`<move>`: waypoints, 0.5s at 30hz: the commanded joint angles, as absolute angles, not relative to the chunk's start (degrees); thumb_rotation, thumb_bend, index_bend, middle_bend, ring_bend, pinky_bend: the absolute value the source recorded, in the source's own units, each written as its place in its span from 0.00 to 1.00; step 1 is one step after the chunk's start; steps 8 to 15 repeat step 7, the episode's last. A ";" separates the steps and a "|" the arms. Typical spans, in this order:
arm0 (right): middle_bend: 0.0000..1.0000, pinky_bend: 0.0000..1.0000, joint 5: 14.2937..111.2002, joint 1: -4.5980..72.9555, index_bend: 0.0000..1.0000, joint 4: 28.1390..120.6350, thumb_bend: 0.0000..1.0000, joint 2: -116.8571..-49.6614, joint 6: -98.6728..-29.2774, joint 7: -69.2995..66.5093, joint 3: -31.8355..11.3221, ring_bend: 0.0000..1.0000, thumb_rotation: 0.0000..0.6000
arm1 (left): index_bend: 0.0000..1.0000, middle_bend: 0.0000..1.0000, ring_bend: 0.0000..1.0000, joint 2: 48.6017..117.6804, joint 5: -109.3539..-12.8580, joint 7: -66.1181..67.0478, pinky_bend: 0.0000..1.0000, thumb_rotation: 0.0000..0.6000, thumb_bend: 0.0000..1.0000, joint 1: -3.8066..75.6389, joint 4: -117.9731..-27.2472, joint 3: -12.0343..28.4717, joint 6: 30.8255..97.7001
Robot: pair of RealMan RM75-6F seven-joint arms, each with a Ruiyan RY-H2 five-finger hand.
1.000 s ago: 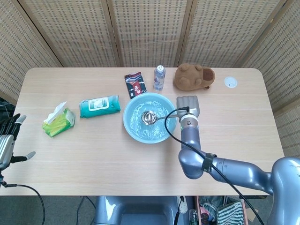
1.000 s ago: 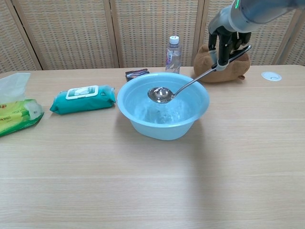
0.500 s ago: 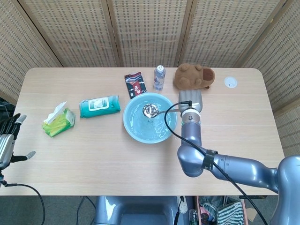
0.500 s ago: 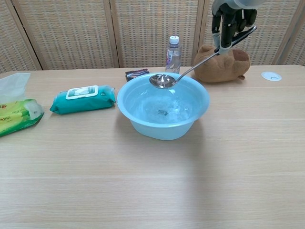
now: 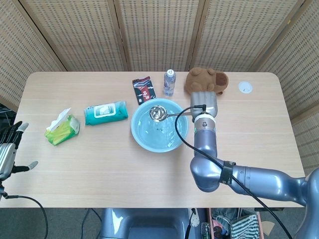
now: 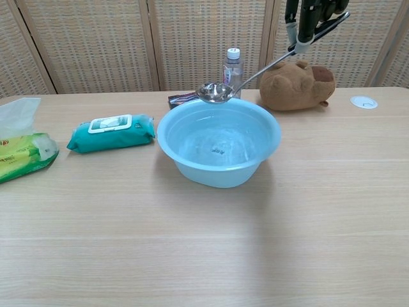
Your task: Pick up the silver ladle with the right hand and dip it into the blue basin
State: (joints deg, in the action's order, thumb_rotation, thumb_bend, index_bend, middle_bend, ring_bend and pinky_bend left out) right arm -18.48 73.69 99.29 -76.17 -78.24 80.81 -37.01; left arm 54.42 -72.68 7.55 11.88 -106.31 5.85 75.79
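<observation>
My right hand (image 6: 312, 20) (image 5: 205, 101) grips the handle end of the silver ladle (image 6: 215, 93) (image 5: 158, 113), seen at the top right of the chest view. The ladle slants down to the left, its bowl hanging above the far rim of the blue basin (image 6: 218, 147) (image 5: 159, 132), clear of the water inside. The basin stands at the table's middle. My left hand (image 5: 11, 152) shows only at the head view's left edge, off the table, fingers spread and holding nothing.
Behind the basin stand a water bottle (image 6: 232, 70), a dark snack packet (image 5: 143, 89) and a brown plush toy (image 6: 296, 85). A teal wipes pack (image 6: 111, 132) and a green tissue pack (image 6: 22, 155) lie to the left. A white disc (image 6: 363, 102) sits far right.
My right hand has risen with the ladle. The ladle's bowl came up out of the basin's water to above the far rim. The left hand has not moved.
</observation>
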 commanded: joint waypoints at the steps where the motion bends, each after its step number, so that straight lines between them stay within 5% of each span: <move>1: 1.00 1.00 -18.24 73.91 0.71 99.67 0.78 -75.91 -78.43 80.34 -36.68 0.93 1.00 | 0.00 0.00 0.00 54.43 -72.73 7.59 0.00 1.00 0.00 11.84 -106.38 5.81 75.86; 15: 1.00 1.00 -16.93 74.13 0.71 100.45 0.78 -75.58 -78.65 78.95 -35.67 0.93 1.00 | 0.00 0.00 0.00 54.43 -72.74 7.60 0.00 1.00 0.00 11.84 -106.38 5.77 75.88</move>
